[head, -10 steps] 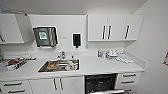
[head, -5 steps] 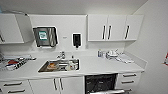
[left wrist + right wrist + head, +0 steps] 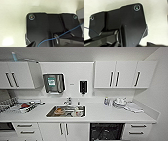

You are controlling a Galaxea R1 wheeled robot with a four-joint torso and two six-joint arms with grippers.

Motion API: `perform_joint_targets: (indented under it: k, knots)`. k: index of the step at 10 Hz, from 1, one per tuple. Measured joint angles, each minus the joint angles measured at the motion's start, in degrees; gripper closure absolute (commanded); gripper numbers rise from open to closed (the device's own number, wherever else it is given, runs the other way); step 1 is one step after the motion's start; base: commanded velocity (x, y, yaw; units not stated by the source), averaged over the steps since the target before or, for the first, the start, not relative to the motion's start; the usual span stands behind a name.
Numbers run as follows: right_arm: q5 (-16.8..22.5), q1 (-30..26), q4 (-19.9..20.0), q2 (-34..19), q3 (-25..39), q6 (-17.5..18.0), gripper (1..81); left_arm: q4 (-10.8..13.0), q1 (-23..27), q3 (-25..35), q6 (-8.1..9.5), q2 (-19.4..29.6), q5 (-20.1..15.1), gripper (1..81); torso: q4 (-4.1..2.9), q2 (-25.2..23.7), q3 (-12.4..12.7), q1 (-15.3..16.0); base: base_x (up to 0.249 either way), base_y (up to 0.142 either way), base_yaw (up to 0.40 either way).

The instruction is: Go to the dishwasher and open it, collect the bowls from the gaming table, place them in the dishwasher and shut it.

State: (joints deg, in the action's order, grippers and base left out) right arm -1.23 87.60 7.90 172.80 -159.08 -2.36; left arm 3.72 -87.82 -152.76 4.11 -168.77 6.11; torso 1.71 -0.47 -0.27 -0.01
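the dishwasher [image 3: 107,131] sits under the white countertop [image 3: 100,114], built into the lower cabinet run, right of the sink [image 3: 66,111] and between the double cabinet doors [image 3: 63,130] and a stack of white drawers [image 3: 136,130]. its front opening reads as a dark, roughly square cavity with faint grey rack shapes inside; no steel front panel covers it, so it stands open. a grey strip along the bottom edge of the head view below it may be the lowered door, but this cannot be confirmed. the opening faces out from the cabinet line toward the camera; its width runs parallel to the counter edge.

on the counter: white crockery [image 3: 120,102] right of the sink, a dish rack [image 3: 7,105] at far left, a tap [image 3: 67,101] behind the sink. the sink holds assorted dishes. on the wall, a paper towel dispenser [image 3: 53,83] and a dark soap dispenser [image 3: 83,86]; upper cabinets [image 3: 123,74] either side.

the wrist views show pale floor behind the robot's dark plates; finger state of either gripper cannot be told.
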Motion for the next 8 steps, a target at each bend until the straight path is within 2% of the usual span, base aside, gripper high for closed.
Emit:
perform_joint_targets:
  k: [2,5,8]
  knots:
    - [-0.44,-0.3,0.0,0.35,-0.1,0.0,1.0,0.02,-0.32,-0.44,-0.06,-0.34,0.41,1.0,0.0,0.0,0.0,0.0,0.0,0.0,0.373]
    - [0.39,0.21,-1.87,0.68,-0.05,-2.43,1.0,0.13,-0.51,-2.67,-2.38,-0.85,1.49,1.0,0.0,0.0,0.0,0.0,0.0,0.0,0.374]
    - [0.66,0.49,-2.43,-0.39,1.91,-2.78,1.0,0.16,-0.51,-0.38,-2.4,0.68,2.84,1.0,0.0,0.0,0.0,0.0,0.0,0.0,0.375]
